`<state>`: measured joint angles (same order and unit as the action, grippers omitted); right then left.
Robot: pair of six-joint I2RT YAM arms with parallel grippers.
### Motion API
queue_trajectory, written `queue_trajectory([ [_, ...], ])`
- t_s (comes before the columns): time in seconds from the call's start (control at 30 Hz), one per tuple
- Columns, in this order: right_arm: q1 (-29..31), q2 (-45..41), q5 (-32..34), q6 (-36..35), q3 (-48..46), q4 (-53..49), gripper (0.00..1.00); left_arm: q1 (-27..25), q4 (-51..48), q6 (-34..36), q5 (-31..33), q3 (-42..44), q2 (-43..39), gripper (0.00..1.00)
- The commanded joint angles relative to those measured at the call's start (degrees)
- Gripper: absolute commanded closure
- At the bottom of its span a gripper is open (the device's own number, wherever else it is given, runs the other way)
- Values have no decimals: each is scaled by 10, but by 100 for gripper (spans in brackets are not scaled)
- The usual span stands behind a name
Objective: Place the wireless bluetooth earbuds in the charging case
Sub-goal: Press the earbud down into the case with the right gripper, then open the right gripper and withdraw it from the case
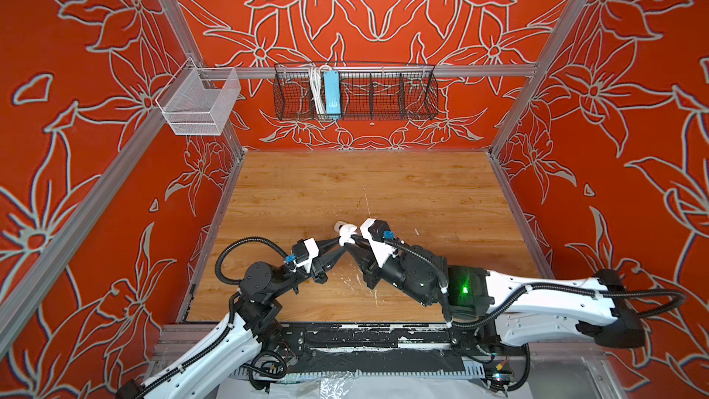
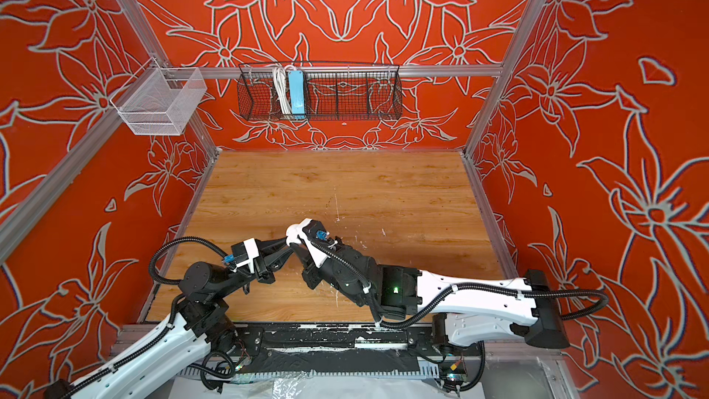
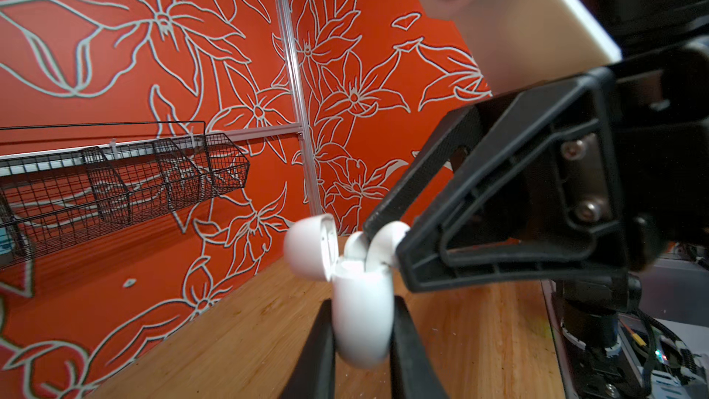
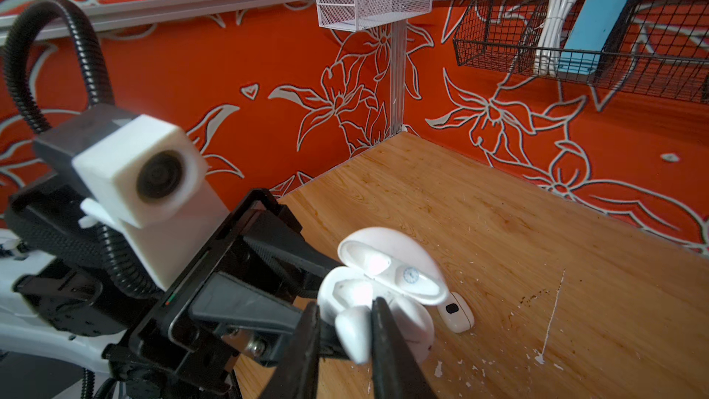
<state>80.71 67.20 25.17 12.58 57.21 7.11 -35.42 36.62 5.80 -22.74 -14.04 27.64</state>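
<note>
Where both arms converge at lower centre of a top view, the charging case (image 1: 344,229) shows white. In the left wrist view, the left gripper (image 3: 362,301) clamps the case's body, lid open. In the right wrist view, the right gripper (image 4: 347,312) pinches an earbud (image 4: 353,335) at the case's mouth; a second earbud (image 4: 456,312) lies on the table (image 4: 498,224) beside it.

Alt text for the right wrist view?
The right gripper pinches a white earbud at the mouth of the open charging case, which the left gripper holds. A second earbud lies on the wooden table beside the case.
</note>
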Motion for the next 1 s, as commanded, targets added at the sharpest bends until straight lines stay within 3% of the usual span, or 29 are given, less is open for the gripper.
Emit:
queue_trajectory([
  [0.0, 8, 16, -15, 57, 19, 5, 68, -4, 28, 16, 41, -2, 9, 100],
  [0.13, 9, 26, 8, 89, 26, 5, 65, -7, 31, 25, 55, 1, 14, 100],
  [0.53, 15, 38, 47, 146, 29, 11, 70, -10, 41, 50, 116, 14, 19, 100],
  [0.8, 16, 41, 68, 122, 40, 3, 71, -10, 48, 52, 99, 17, 24, 100],
  [0.97, 14, -32, 130, 66, 17, -23, 71, -10, 20, 49, 67, 5, 24, 100],
])
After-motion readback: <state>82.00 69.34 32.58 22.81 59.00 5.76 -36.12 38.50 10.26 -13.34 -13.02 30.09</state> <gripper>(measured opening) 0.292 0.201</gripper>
